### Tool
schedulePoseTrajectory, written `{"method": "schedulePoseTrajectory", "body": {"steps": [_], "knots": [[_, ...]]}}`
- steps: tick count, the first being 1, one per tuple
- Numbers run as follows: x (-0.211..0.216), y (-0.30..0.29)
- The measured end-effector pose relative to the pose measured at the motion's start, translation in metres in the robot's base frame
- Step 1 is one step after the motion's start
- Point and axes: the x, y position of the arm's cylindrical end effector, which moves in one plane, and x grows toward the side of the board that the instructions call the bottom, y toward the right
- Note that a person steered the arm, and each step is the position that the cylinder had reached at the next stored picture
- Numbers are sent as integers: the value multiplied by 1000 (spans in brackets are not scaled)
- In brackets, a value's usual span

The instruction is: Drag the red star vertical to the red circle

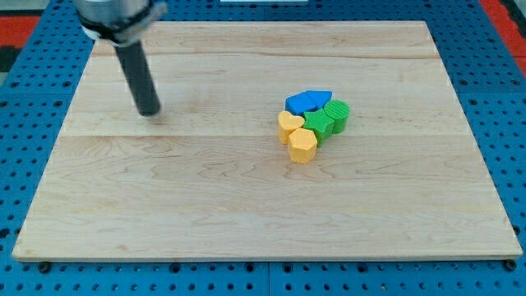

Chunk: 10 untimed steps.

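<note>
No red star and no red circle show in the camera view. My tip rests on the wooden board at the upper left, well to the left of a tight cluster of blocks. The cluster holds a blue block at its top, a green star and a green round block at its right, a yellow heart-like block at its left and a yellow block at its bottom. The tip touches none of them.
The wooden board lies on a blue perforated base. A red strip shows at the top left corner and another at the top right.
</note>
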Motion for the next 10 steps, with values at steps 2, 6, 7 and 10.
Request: {"method": "schedulePoseTrajectory", "body": {"steps": [2,6,7,10], "knots": [[-107,-112],[-167,-113],[-188,-113],[-188,-84]]}}
